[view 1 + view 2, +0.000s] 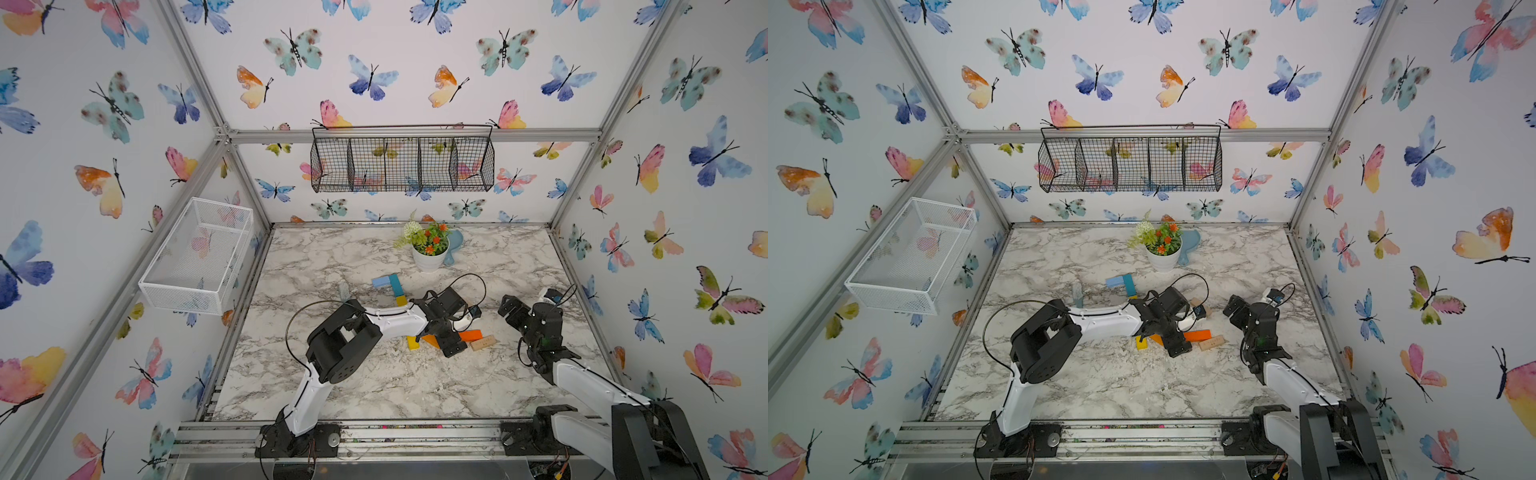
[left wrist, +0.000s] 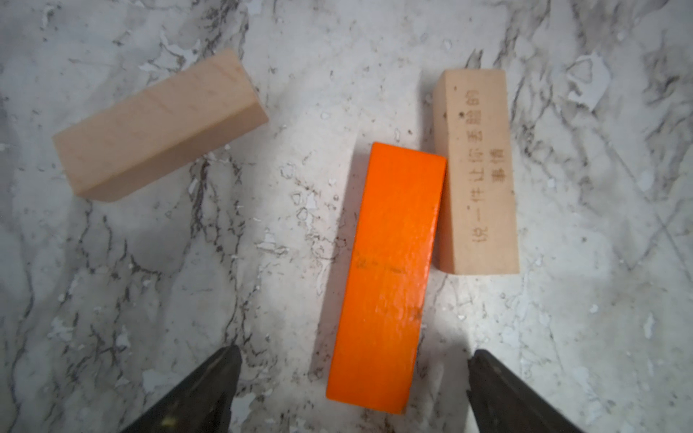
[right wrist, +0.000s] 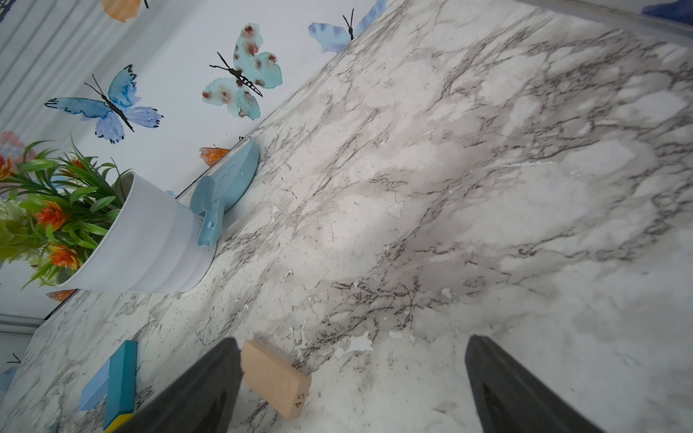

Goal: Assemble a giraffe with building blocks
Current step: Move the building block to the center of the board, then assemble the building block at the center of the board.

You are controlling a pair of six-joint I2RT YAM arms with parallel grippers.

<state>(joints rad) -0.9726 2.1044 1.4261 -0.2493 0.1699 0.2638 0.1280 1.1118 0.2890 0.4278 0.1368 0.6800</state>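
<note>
The giraffe's laid part shows in both top views: a light-blue block [image 1: 380,281], a teal block [image 1: 395,284] and a yellow block [image 1: 401,300] in an L. My left gripper [image 2: 352,356] is open low over the table, with an orange block [image 2: 386,277] lying flat between its jaws, untouched. An engraved plain-wood block [image 2: 476,172] touches the orange one; another wood block [image 2: 157,127] lies apart. From above, the left gripper [image 1: 453,347] covers a second orange block [image 1: 430,340] beside a yellow block [image 1: 412,343]. My right gripper [image 3: 352,341] is open and empty, near a wood block [image 3: 275,376].
A white pot of flowers [image 1: 430,249] and a pale-blue dustpan [image 1: 454,245] stand at the back of the marble table [image 1: 374,386]. A white mesh basket [image 1: 199,253] hangs on the left wall, a black wire basket [image 1: 403,164] on the back wall.
</note>
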